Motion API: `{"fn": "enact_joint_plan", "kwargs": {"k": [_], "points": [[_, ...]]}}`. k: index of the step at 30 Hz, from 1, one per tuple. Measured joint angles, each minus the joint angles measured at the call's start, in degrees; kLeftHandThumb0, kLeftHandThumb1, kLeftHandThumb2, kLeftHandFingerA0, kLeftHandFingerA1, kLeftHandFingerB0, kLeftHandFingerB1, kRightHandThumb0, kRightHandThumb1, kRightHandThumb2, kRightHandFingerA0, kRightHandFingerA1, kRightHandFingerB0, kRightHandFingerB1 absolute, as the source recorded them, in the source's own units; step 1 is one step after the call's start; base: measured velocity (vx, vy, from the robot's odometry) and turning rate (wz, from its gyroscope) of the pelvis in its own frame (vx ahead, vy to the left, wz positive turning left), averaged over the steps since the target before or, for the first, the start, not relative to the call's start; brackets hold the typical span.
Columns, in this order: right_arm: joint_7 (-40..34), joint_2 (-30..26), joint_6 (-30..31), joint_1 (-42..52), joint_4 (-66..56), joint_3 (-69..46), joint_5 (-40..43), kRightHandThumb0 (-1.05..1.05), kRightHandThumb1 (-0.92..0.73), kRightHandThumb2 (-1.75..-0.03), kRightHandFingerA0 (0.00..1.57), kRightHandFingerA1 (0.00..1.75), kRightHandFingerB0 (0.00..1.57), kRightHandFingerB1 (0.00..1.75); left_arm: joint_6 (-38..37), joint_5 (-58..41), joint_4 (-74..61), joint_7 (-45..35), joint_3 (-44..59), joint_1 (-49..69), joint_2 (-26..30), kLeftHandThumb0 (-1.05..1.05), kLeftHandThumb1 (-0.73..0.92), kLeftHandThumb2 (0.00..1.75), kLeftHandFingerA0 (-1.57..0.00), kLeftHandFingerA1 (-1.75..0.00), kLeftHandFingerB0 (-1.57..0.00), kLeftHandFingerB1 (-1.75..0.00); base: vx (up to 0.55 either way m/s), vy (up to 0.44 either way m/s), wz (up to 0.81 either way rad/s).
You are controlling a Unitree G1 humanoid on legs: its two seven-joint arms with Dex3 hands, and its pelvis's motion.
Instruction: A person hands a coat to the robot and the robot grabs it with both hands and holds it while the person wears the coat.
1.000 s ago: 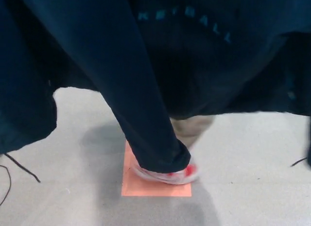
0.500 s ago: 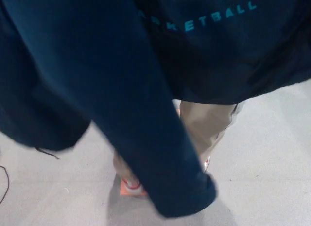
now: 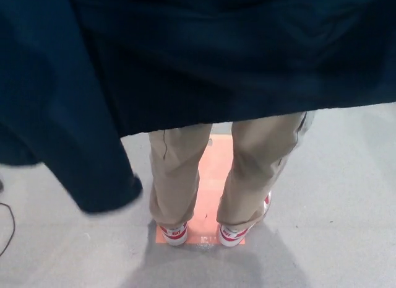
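One dark navy coat (image 3: 235, 59) fills the whole upper half of the head view, hanging as a broad curtain close before the camera. Its lower hem runs across the picture just above the knees of a person (image 3: 216, 170) who stands behind it, and one sleeve (image 3: 93, 158) droops at the left, its cuff dangling free above the floor (image 3: 346, 213).

By the look of it the coat is soft and limp: the cloth falls in loose folds, the sleeve hangs slack, and nothing in it keeps a shape of its own. It seems of middling weight, thick enough to drape heavily rather than flutter. Such cloth would slip through a loose hold, so the best places to take it are likely the collar and shoulders, where seams give thicker fabric to pinch. Those parts lie above the picture's top edge and cannot be seen.

Neither robot hand shows, so whether their fingers are clamped on the coat cannot be told.

Below the hem are the person's khaki trousers and white shoes with red trim (image 3: 232, 233), planted at the near edge of an orange floor marker (image 3: 213, 170). A thin black cable (image 3: 7, 229) curls at the floor's left edge.
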Motion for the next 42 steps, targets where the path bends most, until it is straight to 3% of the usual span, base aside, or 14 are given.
{"fn": "enact_joint_plan", "kwargs": {"k": [14,17,19,20,22,23,24,25,26,27,28,29,30,42], "points": [[0.0,-0.1,0.4,0.0,0.0,0.4,0.6,-0.19,-0.66,-0.64,0.95,1.64,0.80,0.72,0.2,-0.1,0.1,-0.1,-0.3,-0.3,1.0,-0.25,0.61,0.60,-0.89,-1.67,-0.63,-0.98,0.00,0.000,0.00],[0.0,-0.4,0.7,0.0,0.0,0.4,0.8,-0.20,-0.66,-0.64,0.95,1.61,0.81,0.67,0.5,-0.1,0.1,0.0,-0.4,-0.7,1.3,-0.32,0.50,0.66,-1.01,-1.56,-0.60,-0.91,0.00,0.000,0.00],[0.0,-0.6,1.0,0.0,0.0,0.5,0.9,-0.20,-0.66,-0.64,0.96,1.63,0.81,0.69,0.7,-0.2,0.0,0.0,-0.4,-0.9,1.5,-0.24,0.63,0.58,-0.91,-1.66,-0.63,-0.98,0.00,0.000,0.00],[0.0,-0.8,1.1,0.0,0.0,0.5,1.0,-0.21,-0.66,-0.64,0.96,1.63,0.81,0.68,0.7,-0.3,0.0,0.1,-0.4,-0.9,1.6,-0.32,0.50,0.67,-1.03,-1.57,-0.59,-0.92,0.00,0.000,0.00],[0.0,-0.8,1.1,0.0,0.0,0.6,1.1,-0.20,-0.69,-0.60,0.98,1.57,0.81,0.63,0.8,-0.3,0.0,0.1,-0.4,-1.0,1.7,-0.33,0.50,0.69,-1.05,-1.56,-0.60,-0.92,0.00,0.000,0.00],[0.0,-0.8,1.1,0.0,0.0,0.7,1.2,-0.23,-0.73,-0.61,1.00,1.54,0.74,0.62,0.8,-0.4,0.0,0.1,-0.4,-1.0,1.7,-0.31,0.62,0.64,-0.90,-1.61,-0.64,-0.77,0.00,0.000,0.00],[0.1,-0.8,1.1,0.0,0.0,0.7,1.2,-0.23,-0.73,-0.61,1.00,1.54,0.74,0.62,0.8,-0.4,0.0,0.1,-0.4,-1.0,1.7,-0.31,0.62,0.64,-0.90,-1.61,-0.64,-0.77,0.00,0.000,0.00],[0.2,-0.8,1.1,0.0,-0.1,0.7,1.3,-0.52,-0.71,-0.62,0.85,1.15,0.30,0.32,0.8,-0.6,0.0,0.0,-0.3,-1.0,1.7,-0.34,0.68,0.60,-0.77,-1.14,-0.40,-0.35,0.02,-0.010,0.09],[0.5,-0.8,1.1,0.0,-0.1,0.6,1.5,-0.69,-0.59,-0.91,0.55,0.63,0.07,0.29,0.9,-0.8,0.0,-0.2,-0.1,-1.0,1.7,-0.57,0.59,0.86,-0.29,-0.55,-0.13,-0.40,0.02,-0.010,0.07],[0.9,-0.7,1.3,0.0,-0.1,0.5,1.7,-0.69,-0.59,-0.91,0.55,0.63,0.07,0.29,1.1,-1.0,0.0,-0.4,0.0,-1.0,1.7,-0.57,0.59,0.86,-0.29,-0.55,-0.13,-0.40,0.00,0.000,0.00],[1.7,-0.5,1.7,0.0,0.0,0.5,1.9,-0.78,-0.75,-0.64,0.18,0.30,0.00,0.10,1.5,-1.3,0.1,-0.6,0.1,-1.0,1.7,-0.71,0.59,0.87,-0.05,-0.32,-0.03,-0.22,0.00,0.000,0.00],[2.3,-0.4,2.0,0.0,0.0,0.5,2.0,-0.90,-0.63,-0.97,0.13,0.22,0.00,0.05,1.8,-1.5,0.1,-0.7,0.2,-1.0,1.7,-0.78,0.60,0.95,0.00,-0.19,0.00,-0.18,0.00,0.000,0.00],[2.8,-0.4,2.3,0.0,0.1,0.5,2.1,-0.89,-0.59,-0.98,0.00,0.08,0.00,0.07,2.1,-1.6,0.1,-0.9,0.3,-1.0,1.6,-0.98,0.69,0.99,0.00,0.00,0.00,-0.03,0.00,0.000,0.00],[12.4,0.0,4.8,0.0,0.2,-1.7,4.9,-1.01,-0.70,-1.02,0.00,0.00,0.00,0.00,6.6,-4.5,0.3,-5.7,2.0,-1.0,0.9,-1.04,0.72,1.04,0.00,0.00,0.00,-0.02,0.00,0.000,0.00]]}}
